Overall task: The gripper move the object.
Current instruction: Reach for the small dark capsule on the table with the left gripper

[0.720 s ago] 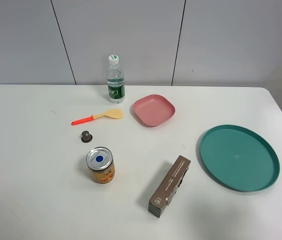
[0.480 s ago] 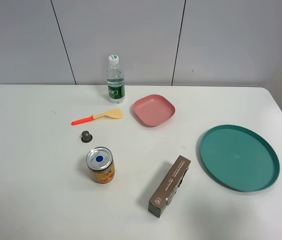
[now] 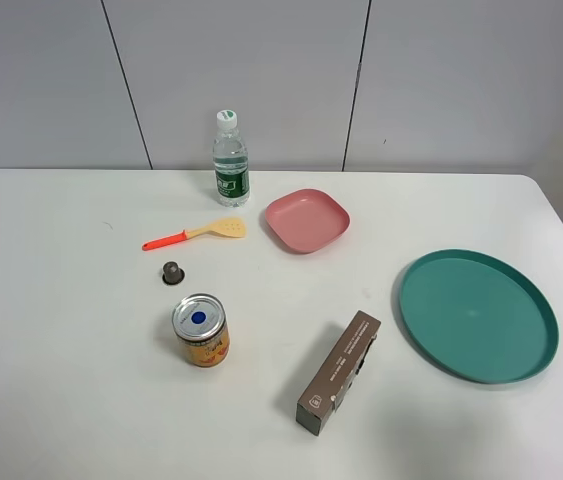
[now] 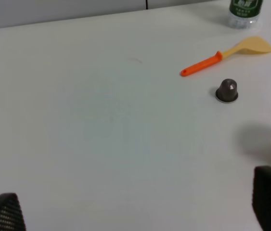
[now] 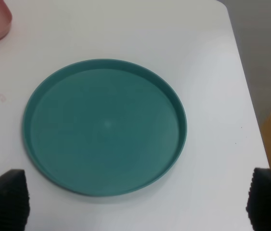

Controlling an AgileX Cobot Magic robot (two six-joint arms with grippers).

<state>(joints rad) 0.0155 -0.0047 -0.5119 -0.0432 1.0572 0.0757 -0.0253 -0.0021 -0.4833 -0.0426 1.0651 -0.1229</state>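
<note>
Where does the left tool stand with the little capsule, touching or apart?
Apart. The left wrist view shows bare table between the capsule and both fingertips of the open left tool.

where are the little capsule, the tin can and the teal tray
capsule (image 3: 172,271), exterior high view, its top
tin can (image 3: 199,318), exterior high view, its lid
teal tray (image 5: 106,126), right wrist view, bare middle

On the white table a clear water bottle stands upright near the back edge. Just in front lie an orange-handled spatula and a pink plate. A tin can (silver lid, blue dot) stands nearer the front, a long brown box lies to its right, and a teal tray sits farther right.
</note>
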